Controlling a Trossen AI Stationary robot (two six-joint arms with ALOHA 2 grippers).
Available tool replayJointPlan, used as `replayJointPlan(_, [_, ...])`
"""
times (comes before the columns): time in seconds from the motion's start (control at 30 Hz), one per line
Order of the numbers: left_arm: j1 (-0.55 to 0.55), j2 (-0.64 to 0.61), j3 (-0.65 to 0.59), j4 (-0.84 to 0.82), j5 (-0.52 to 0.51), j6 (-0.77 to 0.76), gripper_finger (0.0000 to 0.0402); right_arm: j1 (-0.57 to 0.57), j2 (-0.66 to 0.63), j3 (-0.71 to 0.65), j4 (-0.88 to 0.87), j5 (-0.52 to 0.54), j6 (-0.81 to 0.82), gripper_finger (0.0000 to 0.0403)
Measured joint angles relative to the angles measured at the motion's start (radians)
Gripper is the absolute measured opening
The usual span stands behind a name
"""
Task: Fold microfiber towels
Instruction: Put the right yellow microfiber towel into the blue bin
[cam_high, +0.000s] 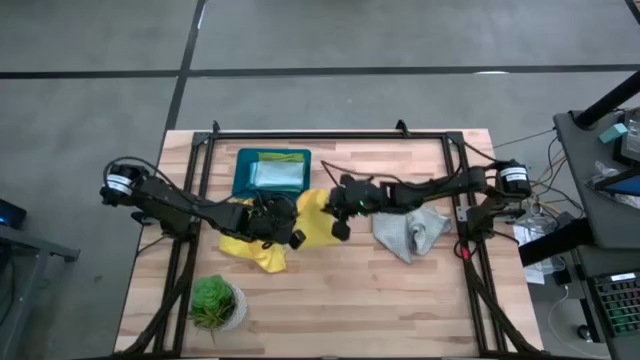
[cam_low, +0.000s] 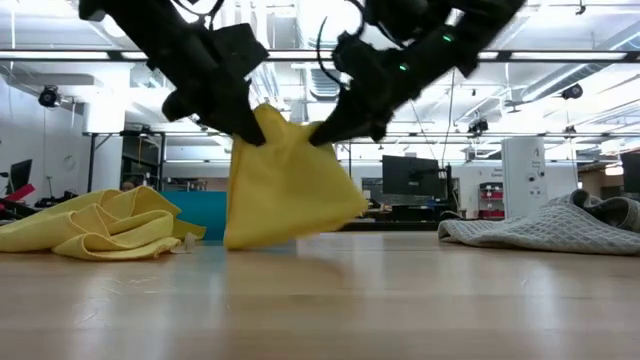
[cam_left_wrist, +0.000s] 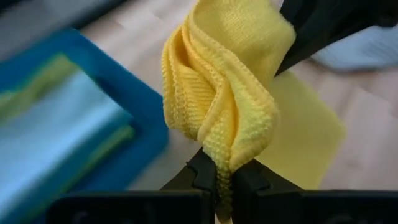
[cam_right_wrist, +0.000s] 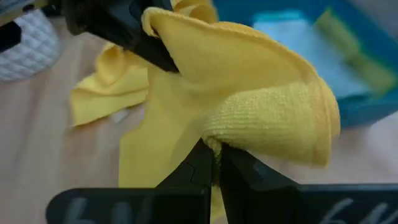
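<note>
Pale wooden planks make up the table (cam_high: 350, 290), which stands on a grey floor; behind it the low view looks into a workshop with monitors and ceiling lights. Both arms meet over the middle of the table. The left claw (cam_left_wrist: 224, 177) is pressed together on a bunched edge of a yellow towel (cam_low: 285, 185), and the right claw (cam_right_wrist: 216, 158) is likewise pinching a fold of the same towel, just beside the left claw. Between the two claws the towel hangs lifted, its lower edge seemingly brushing the table, though the low view does not make that certain. A second yellow towel (cam_low: 95, 230) lies crumpled on the table on the outer side of the left claw, near a small potted plant (cam_high: 213, 300) in a white pot. Beyond the left claw sits a teal tray (cam_high: 243, 172) holding folded towels, a light blue one (cam_high: 278, 176) on top with a lime green edge (cam_high: 283, 155) showing beside it. A pale grey towel (cam_high: 410, 232) lies rumpled on the table under the right arm, well apart from the tray.
</note>
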Motion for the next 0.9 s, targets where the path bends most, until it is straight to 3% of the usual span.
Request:
replayJointPlan(0.27, [0.092,-0.023,-0.018,0.038,-0.164,0.004,0.0002,-0.137,0.082,0.265,-0.172,0.002,-0.262,0.0009])
replayJointPlan(0.5, [0.181,-0.024,-0.023,0.037,-0.210,-0.026,0.0002,-0.226,0.232,0.491,-0.281,-0.007,-0.446,0.0009])
replayJointPlan(0.9, [0.275,-0.024,-0.028,-0.075,-0.256,-0.094,0.0002,-0.259,0.484,0.798,-0.350,-0.007,-0.701,0.0009])
